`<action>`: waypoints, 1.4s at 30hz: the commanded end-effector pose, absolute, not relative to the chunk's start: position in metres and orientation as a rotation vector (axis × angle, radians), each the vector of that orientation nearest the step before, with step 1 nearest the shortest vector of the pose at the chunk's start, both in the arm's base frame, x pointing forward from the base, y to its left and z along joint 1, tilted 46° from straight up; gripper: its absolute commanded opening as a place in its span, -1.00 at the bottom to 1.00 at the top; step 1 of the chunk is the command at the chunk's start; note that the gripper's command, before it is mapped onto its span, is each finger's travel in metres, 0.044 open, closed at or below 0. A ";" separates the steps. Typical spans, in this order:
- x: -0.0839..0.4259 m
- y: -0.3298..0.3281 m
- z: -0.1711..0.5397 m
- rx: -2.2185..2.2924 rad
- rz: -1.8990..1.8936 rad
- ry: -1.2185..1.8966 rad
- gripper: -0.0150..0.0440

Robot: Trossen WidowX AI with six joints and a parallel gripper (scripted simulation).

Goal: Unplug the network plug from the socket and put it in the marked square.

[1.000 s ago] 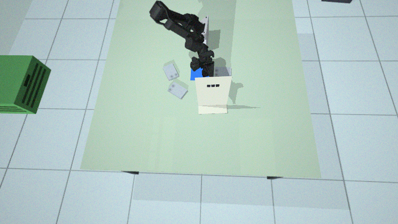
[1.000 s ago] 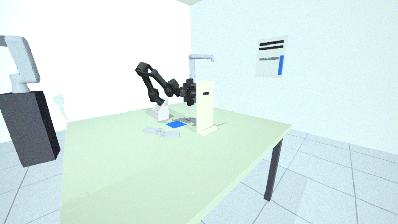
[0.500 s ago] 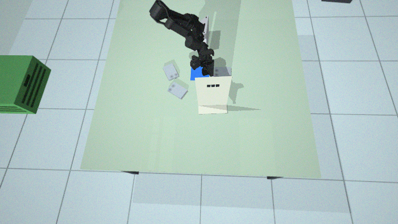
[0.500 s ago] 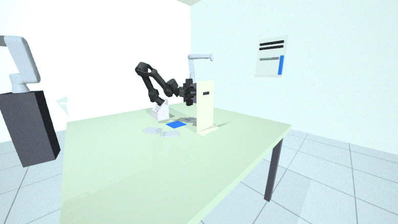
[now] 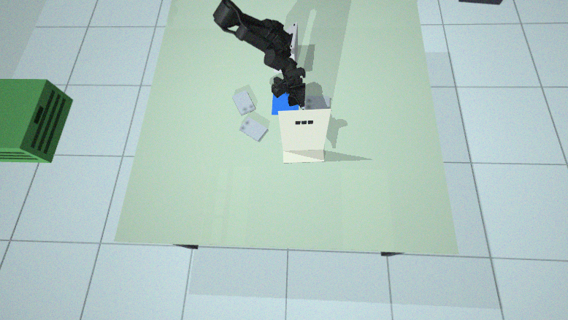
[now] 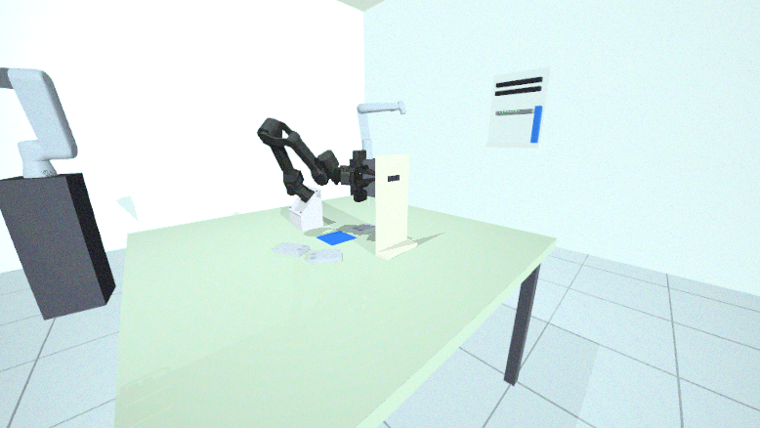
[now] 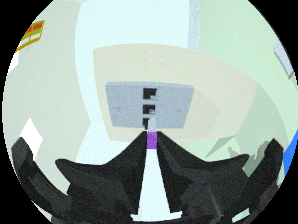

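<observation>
My gripper (image 5: 301, 106) (image 6: 374, 175) (image 7: 151, 135) is shut on the plug (image 7: 152, 141), a small piece with a purple body and a pale grey front end. The upright cream panel (image 5: 304, 136) (image 6: 392, 212) (image 7: 125, 60) stands in front of the fingers, with a grey socket plate (image 7: 122, 107) on its near face. Three dark sockets show in the wrist view. The plug's front end appears outside the plate and partly covers the nearest socket (image 7: 145, 122). The tab cannot be made out. The blue marked square (image 5: 279, 105) (image 6: 336, 237) (image 7: 291, 156) lies on the table below the gripper, bare where visible.
Two pale grey plates (image 5: 243, 102) (image 5: 254, 128) (image 6: 291, 248) (image 6: 325, 256) lie beside the square. A third plate (image 5: 326, 102) (image 6: 363, 228) lies near the panel. The white arm base (image 6: 307, 216) stands behind the square.
</observation>
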State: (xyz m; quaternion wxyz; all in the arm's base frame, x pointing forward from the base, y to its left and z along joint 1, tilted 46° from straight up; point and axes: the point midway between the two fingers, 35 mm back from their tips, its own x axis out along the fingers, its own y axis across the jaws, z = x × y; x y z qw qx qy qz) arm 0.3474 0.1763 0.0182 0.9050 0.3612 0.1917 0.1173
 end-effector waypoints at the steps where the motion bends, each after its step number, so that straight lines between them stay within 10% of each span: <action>1: 0.343 0.174 0.017 0.749 0.236 0.399 -0.49; 42: 0.323 0.175 0.022 0.747 0.241 0.398 -0.49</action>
